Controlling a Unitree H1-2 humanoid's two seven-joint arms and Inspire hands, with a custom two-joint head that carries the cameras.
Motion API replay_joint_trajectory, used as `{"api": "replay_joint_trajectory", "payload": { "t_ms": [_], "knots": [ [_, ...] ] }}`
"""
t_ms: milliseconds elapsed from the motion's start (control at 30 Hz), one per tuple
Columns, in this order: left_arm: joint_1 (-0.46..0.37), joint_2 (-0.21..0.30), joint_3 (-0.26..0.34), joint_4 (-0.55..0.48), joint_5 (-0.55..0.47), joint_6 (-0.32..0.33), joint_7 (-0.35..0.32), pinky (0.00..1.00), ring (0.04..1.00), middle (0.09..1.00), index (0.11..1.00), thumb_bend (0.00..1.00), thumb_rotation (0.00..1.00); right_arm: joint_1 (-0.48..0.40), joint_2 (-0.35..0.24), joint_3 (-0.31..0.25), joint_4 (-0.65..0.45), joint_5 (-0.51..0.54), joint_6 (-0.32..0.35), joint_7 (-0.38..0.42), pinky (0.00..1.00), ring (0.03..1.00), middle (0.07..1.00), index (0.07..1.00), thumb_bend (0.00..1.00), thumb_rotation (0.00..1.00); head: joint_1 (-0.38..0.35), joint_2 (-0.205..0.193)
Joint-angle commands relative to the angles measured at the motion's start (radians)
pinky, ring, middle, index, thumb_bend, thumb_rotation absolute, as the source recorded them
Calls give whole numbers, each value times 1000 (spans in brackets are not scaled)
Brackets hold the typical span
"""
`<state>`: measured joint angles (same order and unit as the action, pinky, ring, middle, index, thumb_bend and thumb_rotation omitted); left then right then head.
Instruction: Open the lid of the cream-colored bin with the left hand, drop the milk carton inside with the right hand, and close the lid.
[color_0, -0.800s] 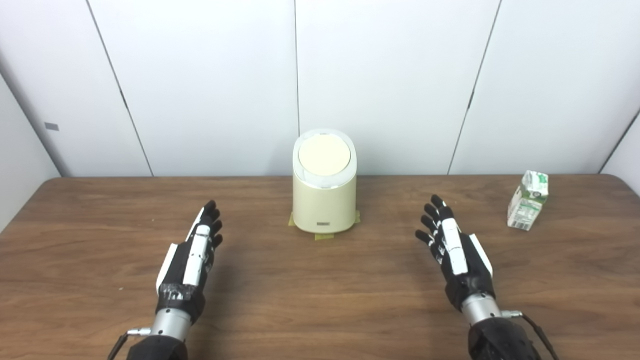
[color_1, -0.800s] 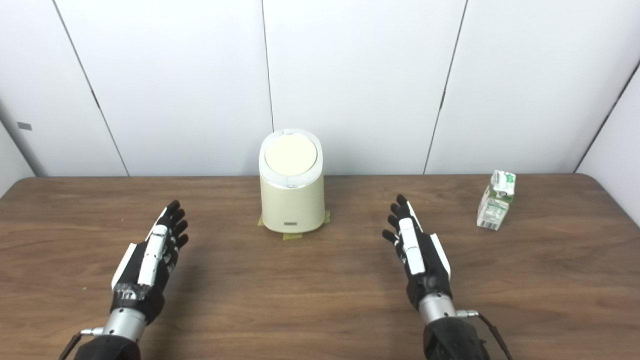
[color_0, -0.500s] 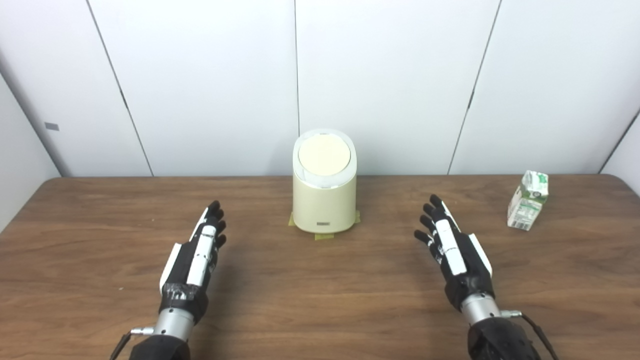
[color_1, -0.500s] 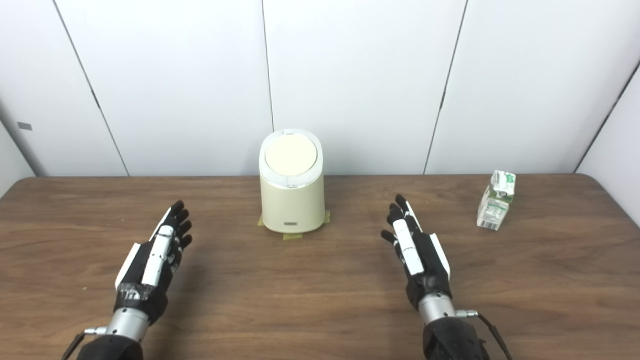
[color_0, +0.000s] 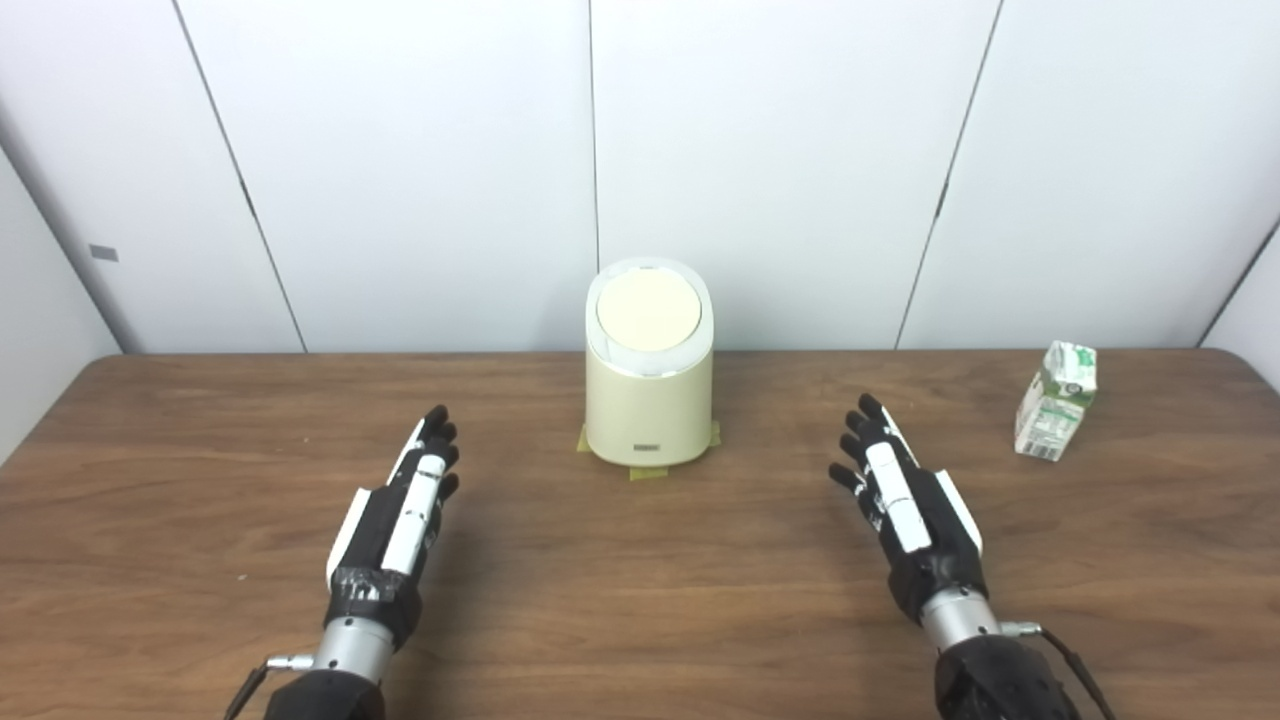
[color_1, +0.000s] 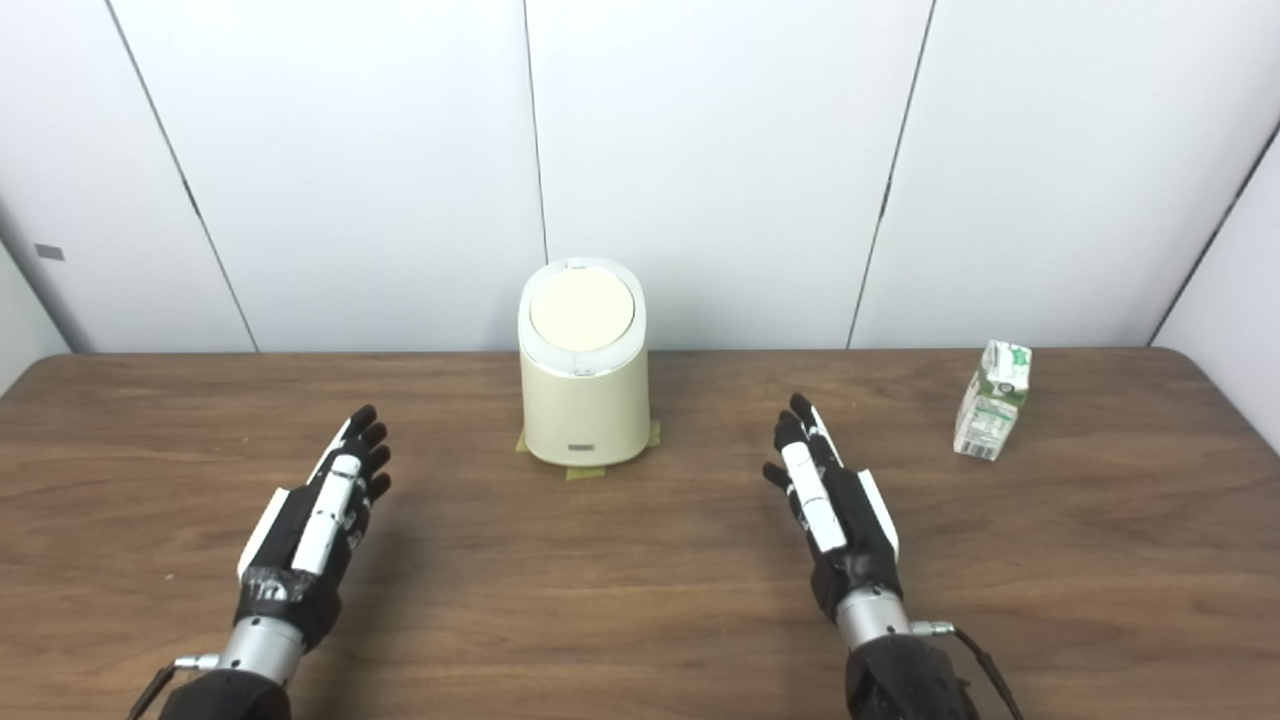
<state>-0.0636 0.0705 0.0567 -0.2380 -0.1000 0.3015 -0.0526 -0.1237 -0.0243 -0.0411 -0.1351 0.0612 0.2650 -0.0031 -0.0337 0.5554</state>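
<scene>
Left eye view: wood-grain table (color_0: 640, 600) against white wall panels (color_0: 780, 150), both hands' fingers (color_0: 432, 440) spread, empty

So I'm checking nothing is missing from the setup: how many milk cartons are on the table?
1. The milk carton stands upright at the far right of the table, right of the cream-colored bin and beyond the right hand. Nothing seems hidden.

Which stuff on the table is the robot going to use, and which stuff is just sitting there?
For the job:
- cream bin, with its lid shut
- milk carton, standing at the far right
- left hand, open and holding nothing
- right hand, open and holding nothing

Just there:
- tape bits under the bin
- wooden table
</scene>
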Motion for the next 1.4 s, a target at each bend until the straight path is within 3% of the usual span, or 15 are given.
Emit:
{"api": "replay_joint_trajectory", "payload": {
  "t_ms": [0,167,267,367,533,667,800,933,1067,1233,1367],
  "knots": [
    [-26,8,-9,-37,14,-6,0,1000,1000,990,1000,433,786,-26,-12,-4,-44,7,-38,12,888,956,966,977,642,856,-1,-8],
    [-25,10,-22,-47,60,-3,13,1000,992,987,1000,463,705,-5,-22,-10,-40,26,-55,28,895,962,967,979,624,865,5,-53],
    [-64,11,-27,-32,76,-21,12,968,981,982,1000,462,597,6,-28,-7,-22,37,-80,40,908,970,970,982,616,862,6,-84],
    [-159,45,-50,-22,167,7,22,886,933,946,979,542,456,15,-31,-1,3,37,-102,48,913,974,977,990,603,871,13,-106],
    [-343,79,-76,21,232,81,13,898,896,910,959,620,289,21,-31,6,45,37,-141,61,906,976,983,1000,575,875,15,-127],
    [-443,80,-96,70,265,119,16,873,901,917,964,691,284,24,-33,15,61,24,-150,61,875,967,980,1000,548,891,16,-142],
    [-543,67,-115,161,306,129,36,912,916,927,965,715,272,27,-28,18,80,25,-160,57,894,962,977,996,522,884,10,-155],
    [-618,69,-132,242,328,129,25,863,917,944,969,704,185,27,-33,28,88,6,-162,54,880,960,977,999,592,837,9,-160],
    [-704,95,-192,329,389,151,-4,827,926,960,984,737,146,27,-24,25,91,17,-157,55,860,958,974,1000,595,794,9,-164],
    [-784,111,-252,441,439,135,-25,788,933,974,985,790,67,26,-21,22,102,29,-170,58,857,960,975,1000,625,788,8,-159],
    [-824,122,-291,515,469,81,-31,760,919,977,976,809,17,27,-20,23,99,36,-170,57,862,962,975,1000,624,800,13,-153]
  ]
}}
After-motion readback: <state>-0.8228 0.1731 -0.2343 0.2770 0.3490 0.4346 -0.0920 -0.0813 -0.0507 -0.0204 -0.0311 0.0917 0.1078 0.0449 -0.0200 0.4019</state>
